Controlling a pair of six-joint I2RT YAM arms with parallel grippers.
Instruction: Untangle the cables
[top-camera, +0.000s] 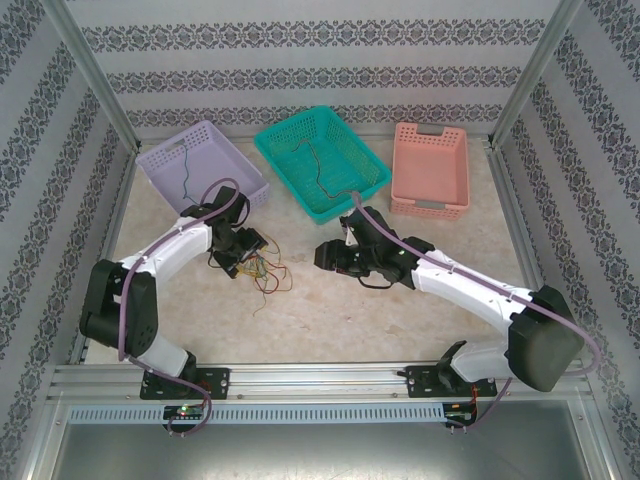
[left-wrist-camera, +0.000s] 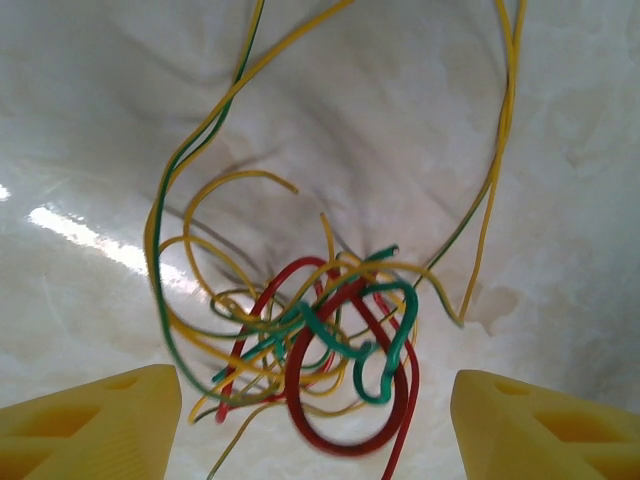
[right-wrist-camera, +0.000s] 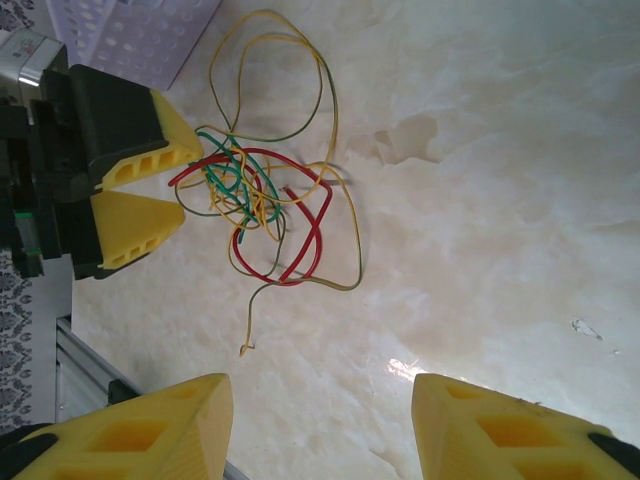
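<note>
your left gripper (left-wrist-camera: 320, 425) is open wide, with one yellow finger (left-wrist-camera: 95, 425) on each side of the knot of cables (left-wrist-camera: 320, 340). nothing is pinched between the jaws. from the left wrist you see the fat red loop (left-wrist-camera: 296, 385) lying in the gap, close to the tips, with the green and yellow wires twisted through it. i cannot tell if a finger is touching a wire or just sitting beside it. from above, the knot (top-camera: 262, 272) lies on the table (top-camera: 400, 320) just in front of the left gripper (top-camera: 243, 250), on the side that faces your other arm. the knot is a round clump, so it has no real long way. its loose yellow ends trail out past it, away from the left fingers and toward the right side. your right gripper (right-wrist-camera: 320, 430) is open too, about half way, and it holds nothing. it sits well apart from the wires (right-wrist-camera: 265, 210), with bare table between. so the left arm is the near one. i think the next move hangs on this: the red loop is right in the left jaws, and the free ends point toward the right arm.
</note>
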